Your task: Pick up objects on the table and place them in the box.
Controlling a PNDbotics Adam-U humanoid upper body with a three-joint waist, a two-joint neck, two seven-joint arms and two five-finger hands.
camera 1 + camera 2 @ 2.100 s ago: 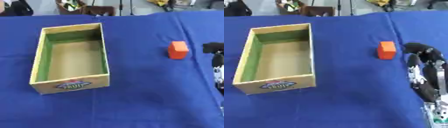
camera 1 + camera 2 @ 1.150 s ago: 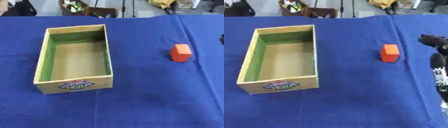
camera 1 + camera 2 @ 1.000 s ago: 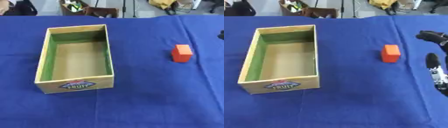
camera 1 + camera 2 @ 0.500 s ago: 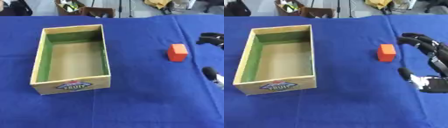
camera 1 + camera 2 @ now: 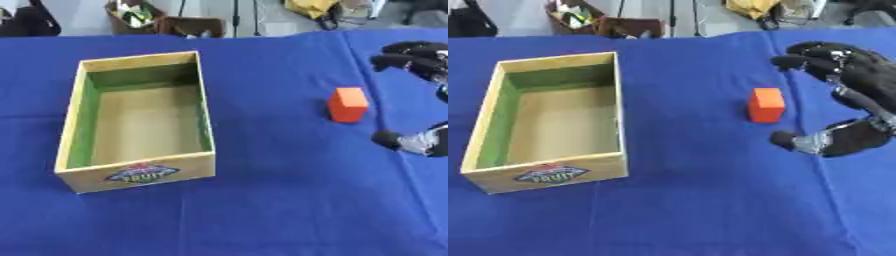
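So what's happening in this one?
The robot's right hand is open beside the orange block, fingers and thumb spread toward it without touching it. The block sits on the blue tablecloth, to the right of the wooden box, which is empty. No left hand shows.

Blue cloth [image 5: 262, 200] covered the table; beyond its far edge, grey floor [image 5: 79, 17], a brown crate [image 5: 634, 26], yellow clutter [image 5: 754, 7].

blue-clothed table [image 5: 262, 200] | box [image 5: 138, 172] left, seemingly empty | orange block [image 5: 766, 105] right
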